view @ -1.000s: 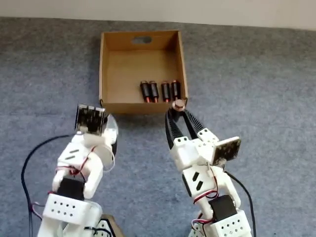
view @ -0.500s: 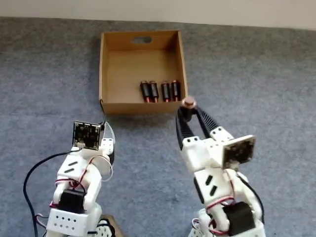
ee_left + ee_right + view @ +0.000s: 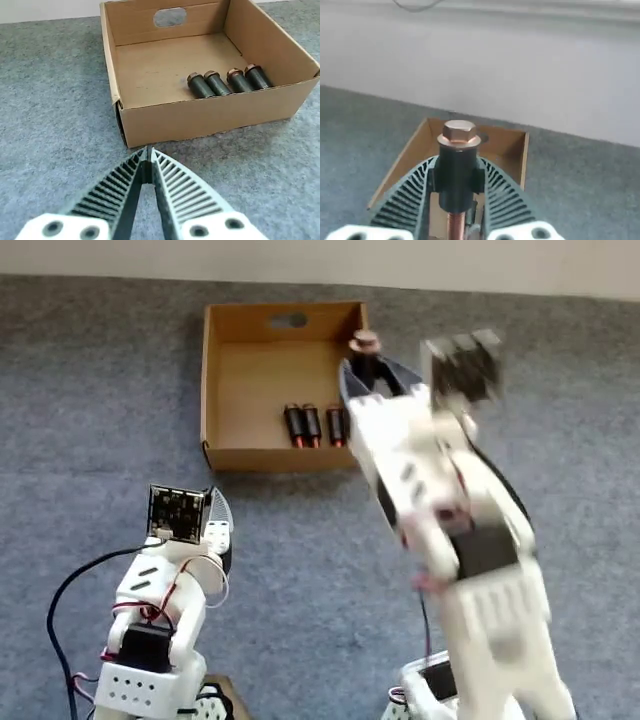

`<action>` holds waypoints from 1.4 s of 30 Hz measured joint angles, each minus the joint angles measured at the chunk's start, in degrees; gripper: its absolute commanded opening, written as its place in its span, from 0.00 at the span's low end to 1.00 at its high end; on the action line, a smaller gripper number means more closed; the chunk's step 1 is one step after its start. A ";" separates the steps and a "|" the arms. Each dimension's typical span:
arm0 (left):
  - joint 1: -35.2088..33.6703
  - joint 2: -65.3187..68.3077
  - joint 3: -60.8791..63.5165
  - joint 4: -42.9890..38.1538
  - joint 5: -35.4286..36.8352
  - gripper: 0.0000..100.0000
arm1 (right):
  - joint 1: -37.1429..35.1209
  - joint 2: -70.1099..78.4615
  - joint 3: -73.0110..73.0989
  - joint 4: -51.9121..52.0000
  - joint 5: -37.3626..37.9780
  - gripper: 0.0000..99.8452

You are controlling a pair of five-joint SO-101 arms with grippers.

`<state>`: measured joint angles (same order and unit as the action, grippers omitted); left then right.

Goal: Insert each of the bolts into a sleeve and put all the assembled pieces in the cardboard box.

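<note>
Hanging raised by the cardboard box (image 3: 206, 380), the right gripper (image 3: 368, 375) has its jaws clamped on an assembled piece (image 3: 456, 167), bolt head up, while the left gripper (image 3: 148, 155) sits pinched together on nothing, short of the box's near wall. Best play, I'd say: lower well inside, beside the four pieces (image 3: 227, 81) lying there, then let go. No print is readable on box or parts.

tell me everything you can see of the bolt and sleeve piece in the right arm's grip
The assembled bolt-and-sleeve piece is a copper-coloured bolt with a flanged hex head seated in a dark matte cylindrical sleeve, its shank poking out the other end. Ribbed fingers of the right tool clamp the sleeve from both sides, head pointing away from the wrist. It hangs above the right side of the brown cardboard box, touching nothing else.
</note>
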<state>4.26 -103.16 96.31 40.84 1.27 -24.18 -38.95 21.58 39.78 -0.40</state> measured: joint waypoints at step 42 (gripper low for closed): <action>-24.35 -0.09 -0.18 1.41 11.25 0.01 | -6.95 84.84 -72.79 22.07 -12.66 0.01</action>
<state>-20.09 -103.25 96.13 42.24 12.53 -31.12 45.89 -51.21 61.85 -13.05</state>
